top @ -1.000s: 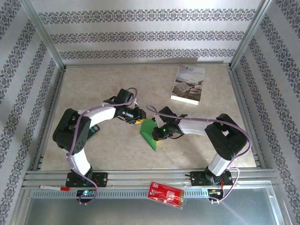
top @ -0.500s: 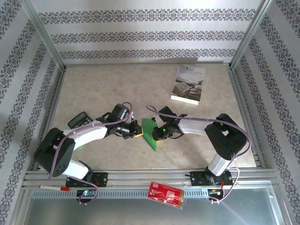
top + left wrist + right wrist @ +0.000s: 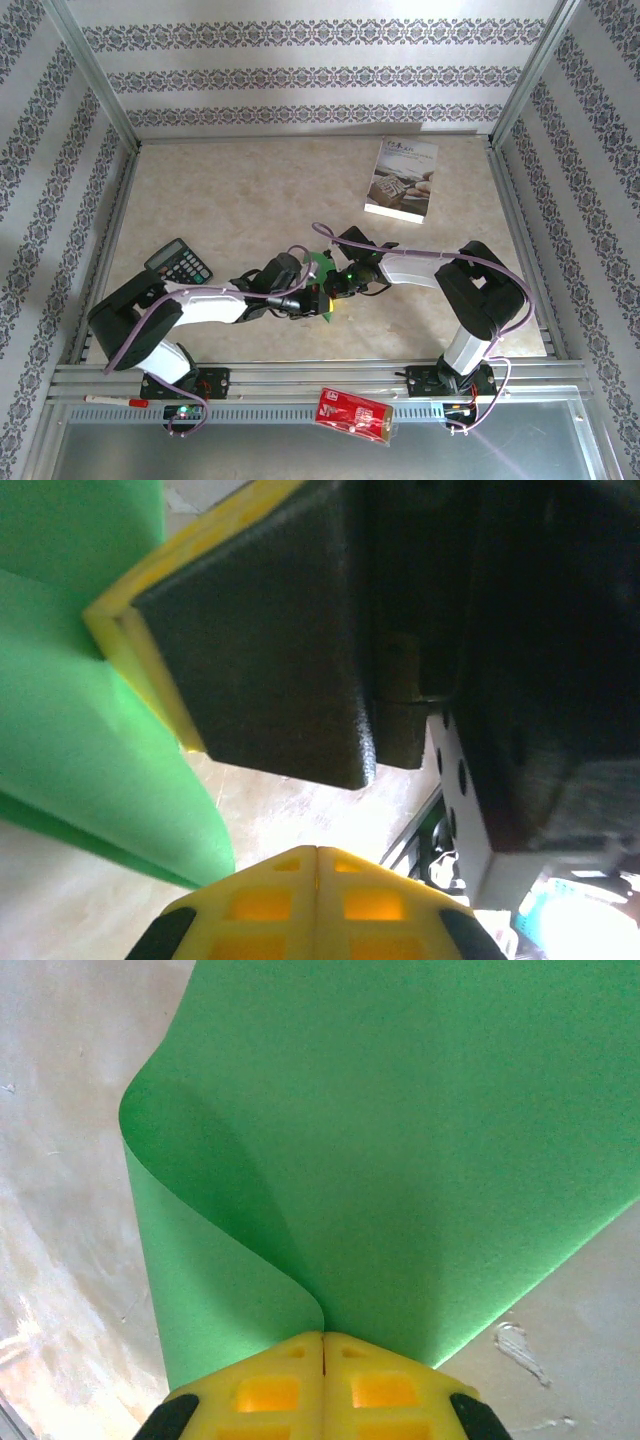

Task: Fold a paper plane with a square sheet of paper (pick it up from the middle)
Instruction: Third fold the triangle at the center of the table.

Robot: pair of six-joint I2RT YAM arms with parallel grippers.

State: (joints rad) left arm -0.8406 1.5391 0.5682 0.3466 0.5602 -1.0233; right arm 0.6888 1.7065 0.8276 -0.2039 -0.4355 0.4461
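The square sheet of paper is bright green and curls over itself in a soft fold, held just above the table. My right gripper is shut on its near edge, where the two layers meet. From above, the paper peeks out between the two wrists at the table's middle front. My left gripper is shut with nothing between its yellow fingers. The green paper lies to its left, and the right gripper's dark pad is just ahead of it. From above, the left gripper sits right beside the right gripper.
A white printed booklet lies at the back right. A black calculator sits at the left, beside the left arm's elbow. A red packet and a pen rest on the metal rail in front.
My left arm swung down and to the right, from the paper's left edge to beside the right gripper, and its jaws closed. This uncovered the calculator. The right arm held still.
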